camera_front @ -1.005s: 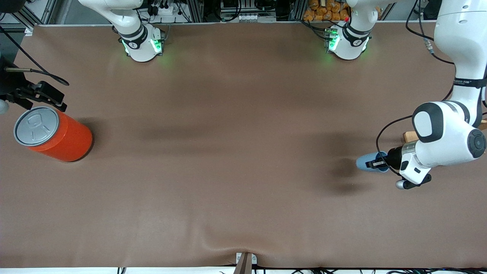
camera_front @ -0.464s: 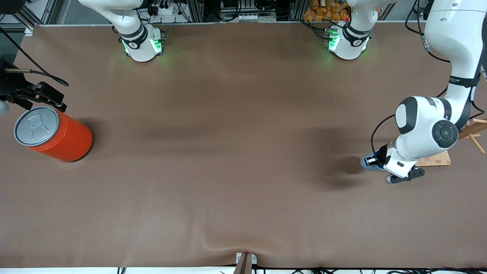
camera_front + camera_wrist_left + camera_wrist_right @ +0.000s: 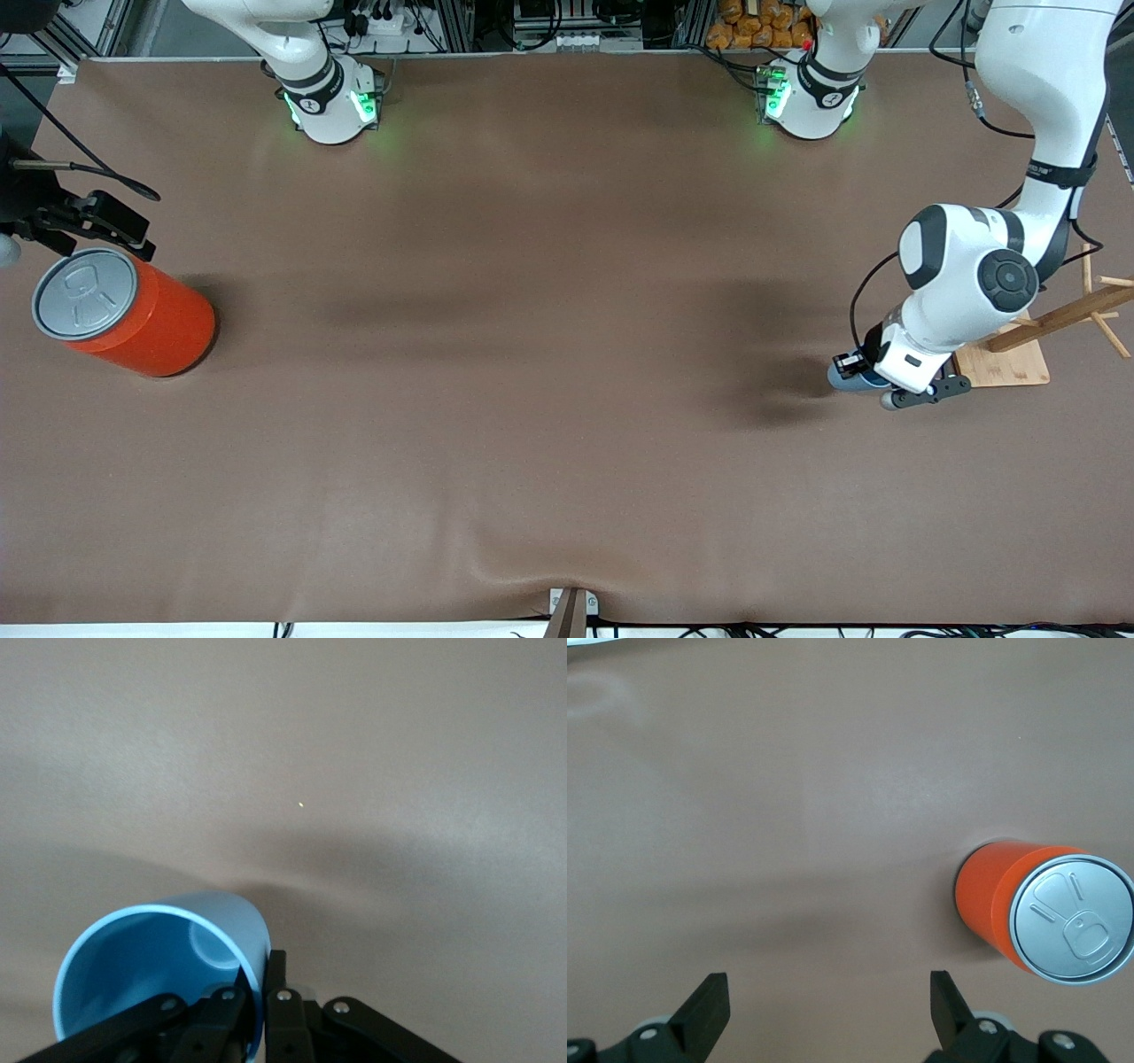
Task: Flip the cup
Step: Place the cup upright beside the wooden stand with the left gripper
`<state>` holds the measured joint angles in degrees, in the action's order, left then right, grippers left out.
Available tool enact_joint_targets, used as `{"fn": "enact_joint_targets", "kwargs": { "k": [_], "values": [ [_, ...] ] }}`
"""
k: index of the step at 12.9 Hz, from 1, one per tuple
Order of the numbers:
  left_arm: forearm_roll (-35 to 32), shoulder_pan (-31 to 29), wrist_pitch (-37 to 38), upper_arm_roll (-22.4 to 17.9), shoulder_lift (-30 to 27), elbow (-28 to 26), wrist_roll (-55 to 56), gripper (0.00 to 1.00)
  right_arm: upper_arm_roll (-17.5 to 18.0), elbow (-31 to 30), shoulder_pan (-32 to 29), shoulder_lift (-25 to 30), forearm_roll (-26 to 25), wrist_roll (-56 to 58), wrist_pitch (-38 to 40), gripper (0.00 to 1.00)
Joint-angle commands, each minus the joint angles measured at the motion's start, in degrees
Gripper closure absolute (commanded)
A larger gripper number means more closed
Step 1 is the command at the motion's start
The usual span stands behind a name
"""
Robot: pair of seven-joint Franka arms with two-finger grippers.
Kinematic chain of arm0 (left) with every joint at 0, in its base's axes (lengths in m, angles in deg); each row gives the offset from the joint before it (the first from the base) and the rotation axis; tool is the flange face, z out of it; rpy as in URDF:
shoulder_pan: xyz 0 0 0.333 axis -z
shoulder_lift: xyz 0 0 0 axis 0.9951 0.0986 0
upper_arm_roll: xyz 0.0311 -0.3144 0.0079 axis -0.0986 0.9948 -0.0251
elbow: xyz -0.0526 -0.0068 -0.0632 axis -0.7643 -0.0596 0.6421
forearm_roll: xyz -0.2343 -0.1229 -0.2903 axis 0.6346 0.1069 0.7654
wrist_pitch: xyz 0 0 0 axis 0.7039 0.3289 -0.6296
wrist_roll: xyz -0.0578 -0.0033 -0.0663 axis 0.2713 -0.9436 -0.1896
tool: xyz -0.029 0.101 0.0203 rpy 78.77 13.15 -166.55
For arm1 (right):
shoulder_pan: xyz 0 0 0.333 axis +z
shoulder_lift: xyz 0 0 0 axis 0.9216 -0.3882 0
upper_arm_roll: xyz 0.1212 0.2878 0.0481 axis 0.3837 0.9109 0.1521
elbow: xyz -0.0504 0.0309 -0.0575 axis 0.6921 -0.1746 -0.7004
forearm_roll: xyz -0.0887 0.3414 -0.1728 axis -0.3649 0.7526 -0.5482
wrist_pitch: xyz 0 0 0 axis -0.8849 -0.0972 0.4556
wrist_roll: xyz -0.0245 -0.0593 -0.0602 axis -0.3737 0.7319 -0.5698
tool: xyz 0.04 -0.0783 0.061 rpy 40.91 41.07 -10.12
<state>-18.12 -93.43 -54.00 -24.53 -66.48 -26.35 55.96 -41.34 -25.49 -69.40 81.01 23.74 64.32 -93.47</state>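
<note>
Light-blue cup (image 3: 846, 376) (image 3: 159, 970) pinched by its rim wall in the left gripper (image 3: 861, 365) (image 3: 264, 1001), one finger inside the mouth and one outside, over the brown table (image 3: 532, 354) toward the left arm's end. Open mouth facing the wrist camera, cup upright, just beside a wooden stand (image 3: 1019, 350). Well apart, at the right arm's end: orange can (image 3: 124, 310) (image 3: 1041, 912) standing upright, grey pull-tab lid up. Right gripper (image 3: 97, 221) (image 3: 828, 1014) waiting beside that can, fingers spread wide, holding nothing.

A robotics lab: brown-covered table (image 3: 549, 372), aluminium framing (image 3: 461, 22) and cables along its edge.
</note>
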Motion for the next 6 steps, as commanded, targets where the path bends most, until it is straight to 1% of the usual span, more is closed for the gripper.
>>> {"fn": "enact_joint_targets", "kwargs": {
  "k": [1,2,4,5,6],
  "values": [
    [-1.5,1.1,-1.1,0.1,-0.5,-0.5,1.3,0.28,0.6,1.3,-1.0,-0.6,-0.1,0.6,1.0,0.0],
    [-1.6,1.1,-1.1,0.1,-0.8,-0.4,1.0,0.0,0.6,1.3,-1.0,-0.6,-0.1,0.6,1.0,0.0],
    [-1.9,1.0,-0.1,0.1,-3.1,0.7,1.0,0.0,0.6,1.3,-1.0,-0.6,-0.1,0.6,1.0,0.0],
    [-1.8,0.8,1.6,0.0,-4.2,2.1,0.9,0.0,0.6,1.3,-1.0,-0.6,-0.1,0.6,1.0,0.0],
    [-1.8,0.7,5.6,0.1,-5.0,4.9,0.8,0.0,0.6,1.3,-1.0,-0.6,0.0,0.6,1.0,0.0]
  ]
}}
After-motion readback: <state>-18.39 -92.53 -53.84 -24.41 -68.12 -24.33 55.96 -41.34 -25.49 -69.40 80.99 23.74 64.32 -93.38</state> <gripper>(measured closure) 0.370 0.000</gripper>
